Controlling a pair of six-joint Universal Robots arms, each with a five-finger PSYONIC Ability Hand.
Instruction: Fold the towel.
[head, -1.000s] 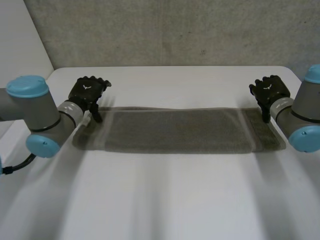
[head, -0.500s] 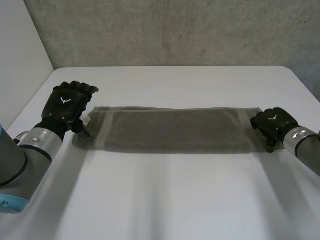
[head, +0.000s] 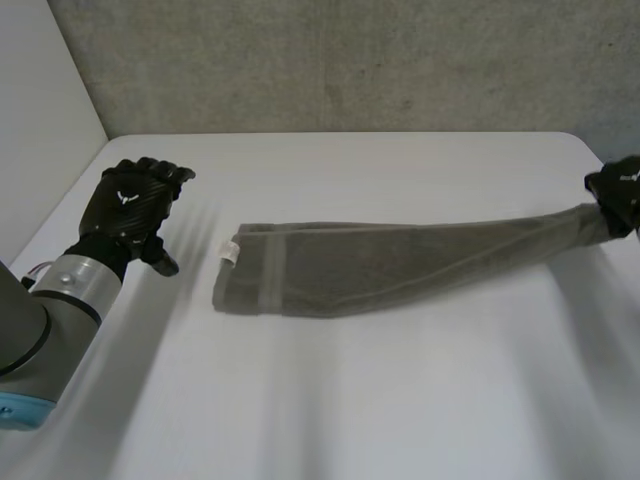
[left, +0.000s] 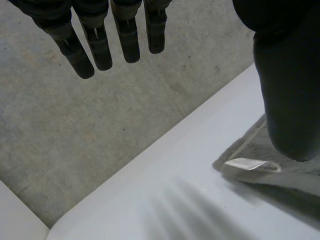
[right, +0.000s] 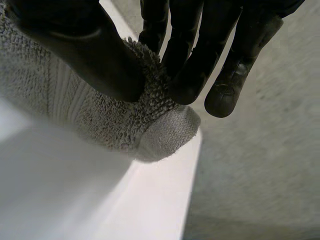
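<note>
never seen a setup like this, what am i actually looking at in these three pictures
It's a two-armed robot at a white table, and each arm ends in a black robot hand. The wide picture comes from a camera at the robot's head, looking down. The other two come from cameras on the wrists, each looking along its own hand's palm. A grey towel lies stretched across the table. The right robot hand pinches one end of it between thumb and fingers, which its wrist picture shows up close. The left robot hand is open and holds nothing. It is beside the towel's other end, where there is a small white tag.
</note>
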